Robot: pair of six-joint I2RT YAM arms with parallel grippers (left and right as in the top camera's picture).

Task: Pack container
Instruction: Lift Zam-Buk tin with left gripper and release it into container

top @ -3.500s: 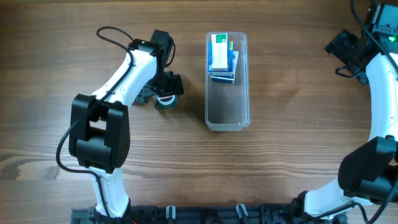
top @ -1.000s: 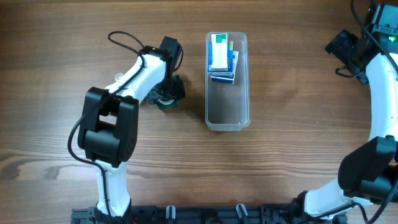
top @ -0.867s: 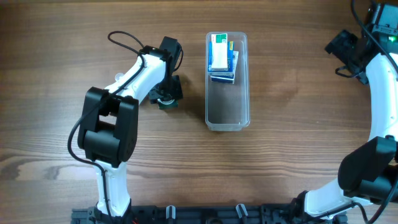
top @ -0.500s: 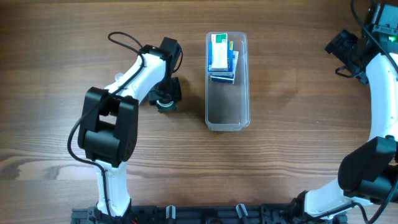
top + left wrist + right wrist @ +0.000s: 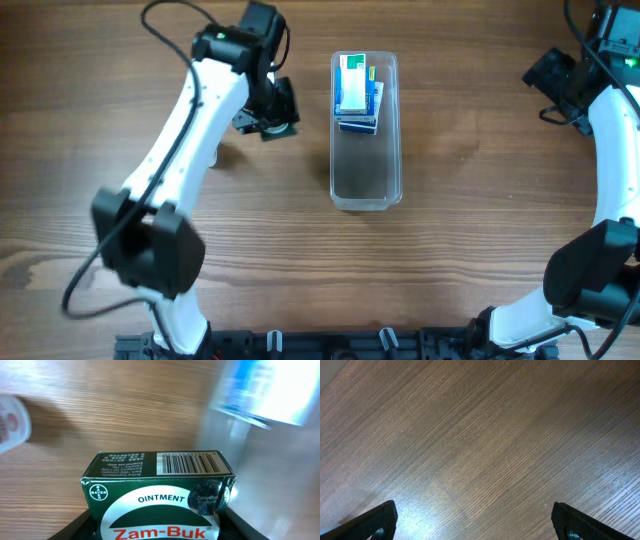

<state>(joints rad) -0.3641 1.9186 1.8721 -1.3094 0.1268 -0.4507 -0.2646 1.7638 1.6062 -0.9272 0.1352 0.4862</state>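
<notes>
The container [image 5: 365, 182], a long clear plastic tub, lies lengthwise at the middle of the wooden table [image 5: 470, 260]. We see a few blue-and-white boxes [image 5: 355, 92] stacked in its far end, while its near half shows only the bare floor. Just to the left of that far end hangs the left gripper [image 5: 270, 112], and its fingers pinch a dark green Zam-Buk ointment box [image 5: 160, 491] from both sides. In the left wrist view the box's barcode flap faces toward the camera, and the tub with its blue cartons is a blur at the upper right. A blurred white object [image 5: 10, 422] sits at the left edge of that view, and we cannot tell what it is. The right gripper [image 5: 475, 522] is well apart from the tub, at the table's far right corner, with its fingers spread wide over bare wood and nothing between them.
</notes>
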